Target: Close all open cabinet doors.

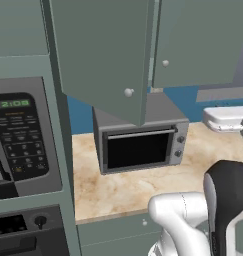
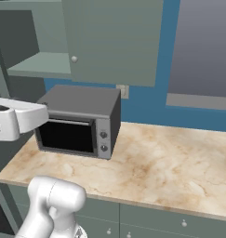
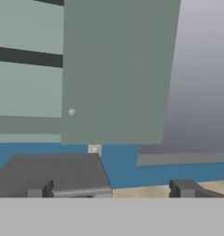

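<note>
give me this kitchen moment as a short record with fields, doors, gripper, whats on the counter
open door: left cabinet door swung out toward the robot, knob at its lower right
closed door: right cabinet door flat against the cabinet
gripper: gripper open, empty, facing the cabinets, apart from both doors
counter: toaster oven under the open door, on the marble counter
task state: open door not yet closed

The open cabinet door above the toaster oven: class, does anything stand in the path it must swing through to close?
Nothing visible does. The open cabinet door hangs swung out above the toaster oven, whose top sits below the door's lower edge. The open shelf behind it looks bare at its front edge. The gripper is apart from the door.
</note>
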Robot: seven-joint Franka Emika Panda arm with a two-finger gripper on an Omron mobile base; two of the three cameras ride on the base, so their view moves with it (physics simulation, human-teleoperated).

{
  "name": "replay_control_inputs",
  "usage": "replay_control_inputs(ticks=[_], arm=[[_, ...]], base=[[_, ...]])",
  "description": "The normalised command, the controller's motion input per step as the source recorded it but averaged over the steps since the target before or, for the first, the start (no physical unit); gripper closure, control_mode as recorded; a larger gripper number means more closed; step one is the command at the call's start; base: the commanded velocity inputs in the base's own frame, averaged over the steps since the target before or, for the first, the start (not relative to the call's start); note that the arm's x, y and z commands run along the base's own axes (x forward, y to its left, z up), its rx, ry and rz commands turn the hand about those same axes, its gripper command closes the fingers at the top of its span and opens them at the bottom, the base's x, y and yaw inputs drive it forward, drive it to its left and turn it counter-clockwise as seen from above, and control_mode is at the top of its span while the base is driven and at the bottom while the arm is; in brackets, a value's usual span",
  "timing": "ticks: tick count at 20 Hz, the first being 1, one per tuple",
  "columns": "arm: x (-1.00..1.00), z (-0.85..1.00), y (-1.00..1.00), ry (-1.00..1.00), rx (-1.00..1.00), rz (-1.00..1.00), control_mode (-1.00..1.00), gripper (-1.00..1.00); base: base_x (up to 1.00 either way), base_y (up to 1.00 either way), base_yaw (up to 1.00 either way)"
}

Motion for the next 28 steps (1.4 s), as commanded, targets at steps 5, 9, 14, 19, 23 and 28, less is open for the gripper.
replay_control_inputs(ticks=[5,9,14,19,23,28], arm=[[-0.47,0.04,0.21,0.00,0.00,0.00,-1.00,-1.00],[-0.29,0.03,0.19,-0.10,0.00,0.00,-1.00,-1.00],[-0.16,0.00,0.27,-0.07,0.00,0.00,-1.00,-1.00],[0.00,-0.04,0.36,-0.03,0.00,0.00,-1.00,-1.00],[0.01,-0.24,0.50,-0.04,0.00,0.02,-1.00,-1.00],[0.01,-0.22,0.45,-0.07,0.00,0.03,-1.00,-1.00]], base=[[0.00,0.00,0.00],[0.00,0.00,0.00],[0.00,0.00,0.00],[0.00,0.00,0.00],[0.00,0.00,0.00],[0.00,0.00,0.00]])
